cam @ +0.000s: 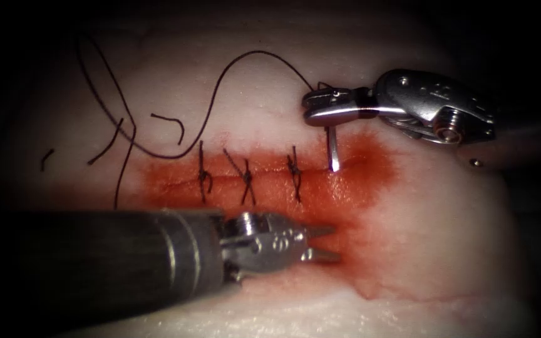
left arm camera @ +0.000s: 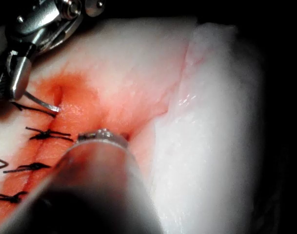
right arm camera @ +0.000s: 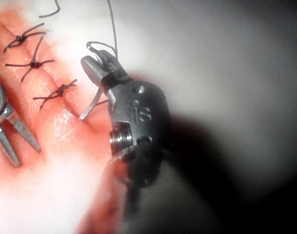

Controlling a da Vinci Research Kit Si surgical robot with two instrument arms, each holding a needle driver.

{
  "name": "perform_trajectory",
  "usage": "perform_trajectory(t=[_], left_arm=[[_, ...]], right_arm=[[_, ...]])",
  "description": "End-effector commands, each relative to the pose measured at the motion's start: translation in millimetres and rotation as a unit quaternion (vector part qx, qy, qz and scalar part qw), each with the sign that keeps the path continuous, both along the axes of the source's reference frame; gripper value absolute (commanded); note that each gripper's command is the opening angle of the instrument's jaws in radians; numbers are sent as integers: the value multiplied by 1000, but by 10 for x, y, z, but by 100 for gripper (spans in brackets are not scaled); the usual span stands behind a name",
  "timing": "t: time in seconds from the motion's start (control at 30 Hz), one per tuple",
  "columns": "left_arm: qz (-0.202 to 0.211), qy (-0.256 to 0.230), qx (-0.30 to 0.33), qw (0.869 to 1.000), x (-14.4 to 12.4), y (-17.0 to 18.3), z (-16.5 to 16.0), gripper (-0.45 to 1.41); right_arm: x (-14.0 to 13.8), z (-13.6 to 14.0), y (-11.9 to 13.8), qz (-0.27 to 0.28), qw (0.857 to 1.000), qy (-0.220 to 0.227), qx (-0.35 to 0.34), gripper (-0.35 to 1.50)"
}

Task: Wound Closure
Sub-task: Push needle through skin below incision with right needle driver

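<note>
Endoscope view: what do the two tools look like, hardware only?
Left tool: thick dark cylindrical shaft with a pale metal ring, then a silver wrist with stamped markings and two slim tapered jaws. Right tool: polished silver clevis with a round pivot screw, small holes and faint engraving, ending in short blunt jaws. Its wrist view shows stamped characters on the housing.
</note>
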State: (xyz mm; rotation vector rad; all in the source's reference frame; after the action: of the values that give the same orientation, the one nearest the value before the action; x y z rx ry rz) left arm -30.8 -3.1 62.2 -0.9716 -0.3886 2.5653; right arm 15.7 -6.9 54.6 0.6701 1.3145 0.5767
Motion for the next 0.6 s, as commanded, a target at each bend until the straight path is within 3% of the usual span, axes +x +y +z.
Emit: perform_trajectory(t=[0.03,0.43,0.6], left_arm=[[1,-2,1,1000,-5,-1,5,10],[-2,-2,4,1000,-3,1,7,10],[-1,-2,3,1000,-1,3,9,10]], right_arm=[[7,4,-5,-2,1000,3,7,-35],[7,-5,-6,7,997,7,79,-35],[6,-7,-21,0,992,-1,123,-35]])
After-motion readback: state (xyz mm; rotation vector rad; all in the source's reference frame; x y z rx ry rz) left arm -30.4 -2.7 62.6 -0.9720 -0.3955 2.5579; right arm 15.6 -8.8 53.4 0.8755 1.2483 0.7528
